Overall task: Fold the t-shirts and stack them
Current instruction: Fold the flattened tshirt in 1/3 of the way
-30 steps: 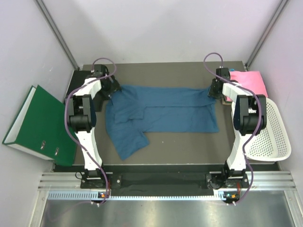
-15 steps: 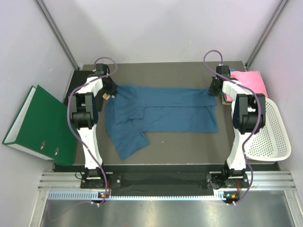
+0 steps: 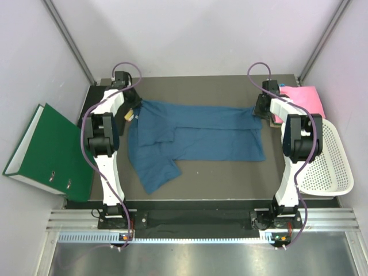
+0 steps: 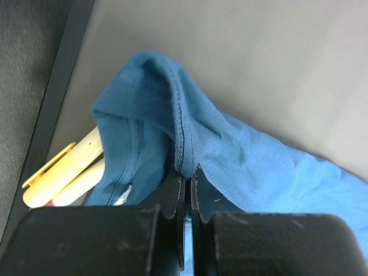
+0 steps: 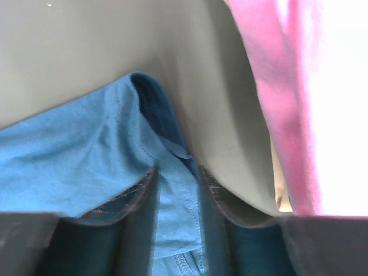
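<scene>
The dark teal-blue t-shirt lies spread flat across the mat, one sleeve pointing to the near left. My left gripper is at its far left corner. In the left wrist view this gripper is shut on a stitched edge of the blue cloth. My right gripper is at the shirt's far right corner. Its jaws stand apart, with a hemmed strip of blue cloth lying between them. The pink t-shirt lies bunched at the far right, and shows as pink cloth beside the right fingers.
A white mesh basket sits at the right edge, just in front of the pink shirt. A green binder leans off the table's left side. A small yellow and cream object lies next to the left gripper by the mat's edge.
The left gripper has closed on the shirt's far left corner and shifted slightly back with it. The right arm has barely moved.
</scene>
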Robot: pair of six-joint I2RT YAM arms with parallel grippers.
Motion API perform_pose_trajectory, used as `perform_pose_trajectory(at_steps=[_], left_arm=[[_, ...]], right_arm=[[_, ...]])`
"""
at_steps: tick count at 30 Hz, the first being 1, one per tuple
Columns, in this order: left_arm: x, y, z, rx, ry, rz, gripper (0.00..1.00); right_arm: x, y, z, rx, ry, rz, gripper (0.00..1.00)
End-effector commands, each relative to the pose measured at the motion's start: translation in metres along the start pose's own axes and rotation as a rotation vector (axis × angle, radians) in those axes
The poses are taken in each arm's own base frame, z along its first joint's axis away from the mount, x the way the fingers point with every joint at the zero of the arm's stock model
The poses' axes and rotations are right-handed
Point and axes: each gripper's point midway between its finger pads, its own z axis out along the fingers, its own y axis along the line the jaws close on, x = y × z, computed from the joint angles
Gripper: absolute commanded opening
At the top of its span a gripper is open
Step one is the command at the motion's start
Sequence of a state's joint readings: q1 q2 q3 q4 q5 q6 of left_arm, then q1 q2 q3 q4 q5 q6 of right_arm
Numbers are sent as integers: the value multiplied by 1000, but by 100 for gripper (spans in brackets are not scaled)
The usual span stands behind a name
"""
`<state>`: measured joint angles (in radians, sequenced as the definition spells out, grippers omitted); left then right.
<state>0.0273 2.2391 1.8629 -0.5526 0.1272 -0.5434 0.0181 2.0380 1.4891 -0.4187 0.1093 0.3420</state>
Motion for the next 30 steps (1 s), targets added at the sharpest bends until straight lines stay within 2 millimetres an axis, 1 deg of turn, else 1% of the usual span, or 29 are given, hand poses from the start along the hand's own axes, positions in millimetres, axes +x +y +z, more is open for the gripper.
perform_pose_trajectory(at_steps=[1, 2, 4, 5, 7, 8, 9, 11, 12, 14, 18, 20, 22, 27, 30], left_arm=[[-20, -13, -7, 34, -48, 31, 0], [-20, -13, -7, 35, -47, 29, 0], [-20, -14, -6, 37, -46, 31, 0], [-19, -13, -6, 37, -45, 32, 0], [-18, -13, -5, 40, -41, 34, 0], [-17, -13, -5, 40, -38, 33, 0], [-17, -13, -5, 40, -37, 33, 0], [-17, -13, -5, 40, -38, 36, 0], [-16, -13, -5, 42, -36, 36, 0], [-16, -13, -5, 47, -35, 38, 0], [-15, -13, -4, 46, -34, 41, 0], [-15, -13, -4, 46, -34, 44, 0], [-16, -14, -4, 50, -36, 49, 0], [-17, -14, -4, 53, -37, 50, 0], [-17, -14, -4, 52, -36, 53, 0]], right_arm=[[-24, -9, -16, 46, -56, 21, 40], [-23, -11, -19, 57, -56, 26, 45], [-19, -18, -22, 88, -47, 31, 45], [-21, -18, -27, 88, -56, 34, 44], [-14, -20, -29, 86, -48, 46, 44], [-16, -19, -34, 83, -62, 55, 43], [-9, -21, -33, 83, -52, 62, 41], [-9, -19, -36, 68, -58, 88, 40], [-2, -19, -35, 70, -43, 93, 39], [1, -18, -34, 66, -37, 107, 37], [14, -18, -29, 61, 9, 118, 35], [19, -17, -24, 58, 30, 121, 35], [28, -19, -18, 76, 68, 120, 35], [37, -21, -14, 83, 87, 133, 34], [38, -21, -13, 82, 82, 138, 31]])
